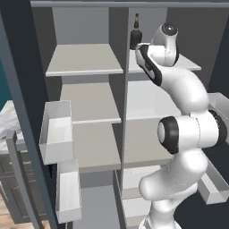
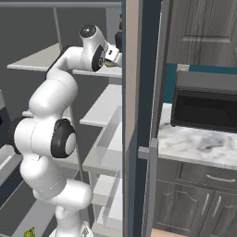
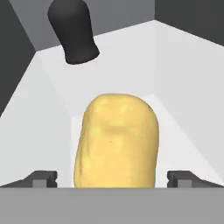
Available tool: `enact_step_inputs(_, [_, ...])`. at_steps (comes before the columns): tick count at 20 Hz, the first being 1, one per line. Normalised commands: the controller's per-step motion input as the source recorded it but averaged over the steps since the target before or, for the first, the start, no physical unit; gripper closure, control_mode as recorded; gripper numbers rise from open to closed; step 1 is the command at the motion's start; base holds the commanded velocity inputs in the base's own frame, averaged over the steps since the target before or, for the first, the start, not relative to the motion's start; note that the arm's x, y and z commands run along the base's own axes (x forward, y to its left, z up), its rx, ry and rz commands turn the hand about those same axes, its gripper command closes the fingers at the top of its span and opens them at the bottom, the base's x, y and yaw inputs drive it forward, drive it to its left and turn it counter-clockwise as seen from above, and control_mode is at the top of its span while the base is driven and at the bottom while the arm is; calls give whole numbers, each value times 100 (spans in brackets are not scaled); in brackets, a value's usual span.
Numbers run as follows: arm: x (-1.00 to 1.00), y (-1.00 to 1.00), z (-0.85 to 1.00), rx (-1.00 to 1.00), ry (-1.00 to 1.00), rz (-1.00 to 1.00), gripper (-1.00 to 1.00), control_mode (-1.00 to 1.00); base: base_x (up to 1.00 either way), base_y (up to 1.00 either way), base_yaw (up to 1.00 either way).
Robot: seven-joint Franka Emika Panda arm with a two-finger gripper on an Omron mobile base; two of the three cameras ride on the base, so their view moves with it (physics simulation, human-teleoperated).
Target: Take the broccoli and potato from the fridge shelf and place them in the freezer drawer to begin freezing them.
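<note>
Potato (image 3: 116,140) sits on the white fridge shelf (image 3: 35,131) between the gripper (image 3: 113,178) tips — jaws wide open, nothing gripped; dark bottle (image 3: 72,30) behind it. Left base view shows arm reaching to upper shelf by bottle; right base view shows a yellow-green sprig (image 2: 29,232) low down, prob. broccoli.

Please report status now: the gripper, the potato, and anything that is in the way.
Gripper open, fingers either side of the potato, not closed on it. Potato on the fridge shelf. Dark bottle stands behind it, not blocking.
</note>
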Motion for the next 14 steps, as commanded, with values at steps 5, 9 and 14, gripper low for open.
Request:
enact_step_inputs(5, [50, -4, -5, 0, 3, 0, -100, -100, 0, 0, 0])
enact_step_inputs(9, [5, -5, -30, 0, 0, 0, -100, -100, 0, 0, 0])
enact_step_inputs(14, [0, -1, -43, 0, 0, 0, 100, -100, 0, 0, 0])
